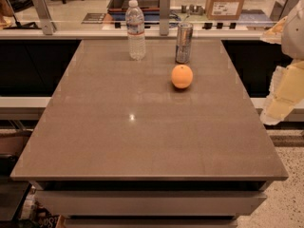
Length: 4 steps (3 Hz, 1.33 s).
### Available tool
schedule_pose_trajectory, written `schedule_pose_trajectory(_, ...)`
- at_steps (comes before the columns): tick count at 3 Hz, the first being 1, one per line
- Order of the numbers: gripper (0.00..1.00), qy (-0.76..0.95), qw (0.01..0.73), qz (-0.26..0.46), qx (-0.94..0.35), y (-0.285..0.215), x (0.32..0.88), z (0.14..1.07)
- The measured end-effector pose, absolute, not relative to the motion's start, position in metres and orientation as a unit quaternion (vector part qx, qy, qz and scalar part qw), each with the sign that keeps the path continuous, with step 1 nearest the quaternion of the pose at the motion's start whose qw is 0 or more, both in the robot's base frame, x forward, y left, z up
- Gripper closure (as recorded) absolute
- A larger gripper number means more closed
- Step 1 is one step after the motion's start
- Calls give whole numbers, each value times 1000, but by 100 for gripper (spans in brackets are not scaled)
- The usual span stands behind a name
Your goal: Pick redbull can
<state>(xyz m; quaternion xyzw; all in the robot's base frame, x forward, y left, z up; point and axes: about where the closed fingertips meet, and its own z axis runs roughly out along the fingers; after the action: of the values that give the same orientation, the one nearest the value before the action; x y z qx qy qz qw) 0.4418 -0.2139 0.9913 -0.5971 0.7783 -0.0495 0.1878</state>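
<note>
The redbull can is slim and silver with darker bluish panels. It stands upright near the far edge of the brown table, right of centre. A clear water bottle with a white cap stands to its left. A round orange lies just in front of the can. My gripper shows as pale yellowish-white parts at the right edge of the view. It is beyond the table's right side, well apart from the can and holding nothing visible.
A low glass barrier with grey posts runs behind the table's far edge. A cardboard box and trays sit on the counter beyond it. Speckled floor lies at the lower right.
</note>
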Motion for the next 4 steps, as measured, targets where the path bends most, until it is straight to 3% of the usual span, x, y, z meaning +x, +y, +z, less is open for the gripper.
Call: schedule_pose_trajectory(4, 0, 824, 404, 61, -393, -219, 537, 957)
